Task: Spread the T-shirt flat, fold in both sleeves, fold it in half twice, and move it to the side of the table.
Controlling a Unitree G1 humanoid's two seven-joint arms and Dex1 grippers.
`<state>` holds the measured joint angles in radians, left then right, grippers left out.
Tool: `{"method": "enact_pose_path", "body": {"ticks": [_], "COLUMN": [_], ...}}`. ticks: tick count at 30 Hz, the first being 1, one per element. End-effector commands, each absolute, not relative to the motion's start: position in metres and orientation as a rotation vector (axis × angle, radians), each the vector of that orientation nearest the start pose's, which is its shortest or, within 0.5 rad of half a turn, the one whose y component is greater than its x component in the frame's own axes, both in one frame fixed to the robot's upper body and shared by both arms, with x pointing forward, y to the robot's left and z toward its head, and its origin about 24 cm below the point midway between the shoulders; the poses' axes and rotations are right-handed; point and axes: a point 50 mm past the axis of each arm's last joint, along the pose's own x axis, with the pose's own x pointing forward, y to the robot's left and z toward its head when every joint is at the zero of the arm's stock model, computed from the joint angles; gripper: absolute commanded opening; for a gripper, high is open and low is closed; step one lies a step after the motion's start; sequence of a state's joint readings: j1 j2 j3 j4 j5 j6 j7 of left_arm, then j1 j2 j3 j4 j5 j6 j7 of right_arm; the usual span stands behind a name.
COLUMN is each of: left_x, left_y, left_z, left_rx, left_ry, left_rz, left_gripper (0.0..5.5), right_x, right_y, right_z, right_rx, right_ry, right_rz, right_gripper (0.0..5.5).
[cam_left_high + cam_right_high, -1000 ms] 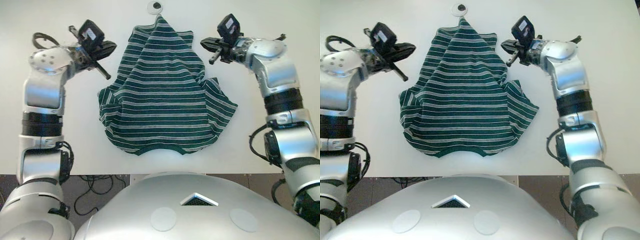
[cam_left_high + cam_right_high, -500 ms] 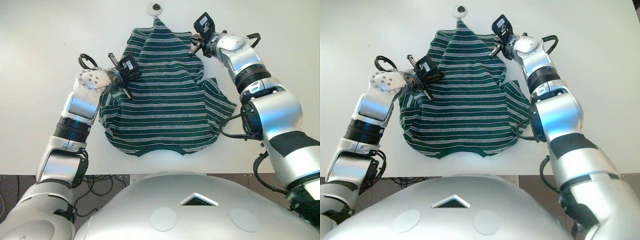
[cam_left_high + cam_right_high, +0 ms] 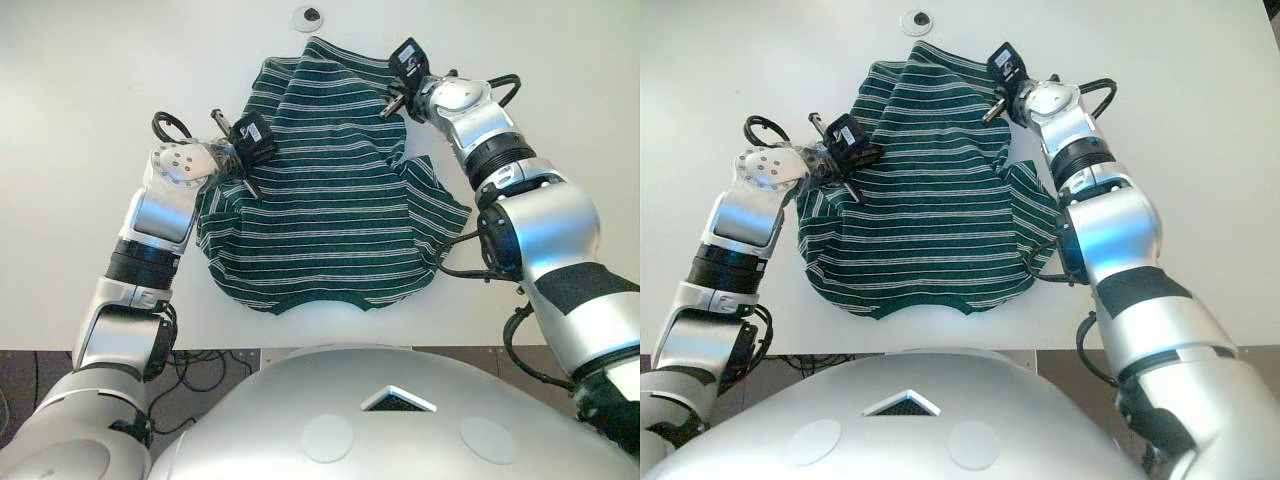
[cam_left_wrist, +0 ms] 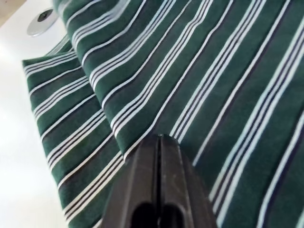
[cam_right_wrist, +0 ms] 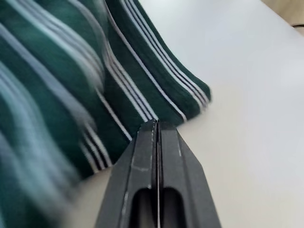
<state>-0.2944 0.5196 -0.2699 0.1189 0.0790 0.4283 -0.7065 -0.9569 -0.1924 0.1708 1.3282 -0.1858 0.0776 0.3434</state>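
A dark green T-shirt (image 3: pixel 330 190) with white stripes lies bunched and creased on the white table (image 3: pixel 90 90), collar toward me. My left gripper (image 3: pixel 256 158) rests on the shirt's left side; in the left wrist view its fingers (image 4: pixel 159 142) are shut together, tips on striped cloth (image 4: pixel 213 85), with no fabric between them. My right gripper (image 3: pixel 390 103) is at the shirt's upper right edge. In the right wrist view it (image 5: pixel 156 126) is shut, tips touching a folded corner of the shirt (image 5: pixel 156 80).
A small round disc (image 3: pixel 312 16) sits in the tabletop just beyond the shirt's far edge, also seen as the disc (image 4: pixel 42 15) from the left wrist. Bare white table lies to the left, right and far side. The table's front edge (image 3: pixel 480 347) runs close to me.
Both arms came in from the sides onto the shirt with their fingers already shut. In the last half second the shirt's far peak flattened and its upper right edge spread toward the right gripper.
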Motion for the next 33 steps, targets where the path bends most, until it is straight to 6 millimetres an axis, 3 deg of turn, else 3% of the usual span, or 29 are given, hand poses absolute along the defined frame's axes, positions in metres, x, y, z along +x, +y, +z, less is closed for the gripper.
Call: {"method": "enact_pose_path", "body": {"ticks": [1, 4, 7, 9, 12, 16, 20, 23, 28, 33], "left_x": [0.281, 0.287, 0.294, 0.301, 0.312, 0.334, 0.360, 0.372, 0.366, 0.364], "left_y": [0.186, 0.179, 0.175, 0.176, 0.182, 0.191, 0.185, 0.181, 0.188, 0.189], "left_z": [0.037, 0.043, 0.055, 0.064, 0.073, 0.073, 0.073, 0.066, 0.038, 0.029], "left_rx": [0.552, 0.530, 0.478, 0.448, 0.420, 0.422, 0.242, 0.131, 0.073, 0.087], "left_ry": [0.562, 0.505, 0.428, 0.377, 0.341, 0.369, 0.390, 0.431, 0.534, 0.558], "left_rz": [-0.727, -0.701, -0.662, -0.618, -0.540, -0.459, -0.467, -0.459, -0.418, -0.378], "left_gripper": [0.04, 0.04, 0.04, 0.04, 0.04, 0.04, 0.04, 0.04, 0.04, 0.04], "right_x": [0.375, 0.385, 0.394, 0.391, 0.367, 0.311, 0.286, 0.281, 0.287, 0.287], "right_y": [-0.175, -0.179, -0.160, -0.145, -0.116, -0.094, -0.108, -0.123, -0.129, -0.132], "right_z": [0.033, 0.053, 0.075, 0.076, 0.054, 0.025, 0.013, 0.013, 0.020, 0.021], "right_rx": [-0.573, -0.521, -0.391, -0.324, -0.259, -0.264, -0.344, -0.411, -0.430, -0.443], "right_ry": [0.589, 0.451, 0.294, 0.264, 0.325, 0.497, 0.631, 0.676, 0.673, 0.679], "right_rz": [0.318, 0.264, 0.374, 0.494, 0.764, 1.054, 1.103, 1.083, 1.051, 1.053], "right_gripper": [0.00, 0.00, 0.00, 0.00, 0.00, 0.00, 0.00, 0.00, 0.00, 0.00]}}
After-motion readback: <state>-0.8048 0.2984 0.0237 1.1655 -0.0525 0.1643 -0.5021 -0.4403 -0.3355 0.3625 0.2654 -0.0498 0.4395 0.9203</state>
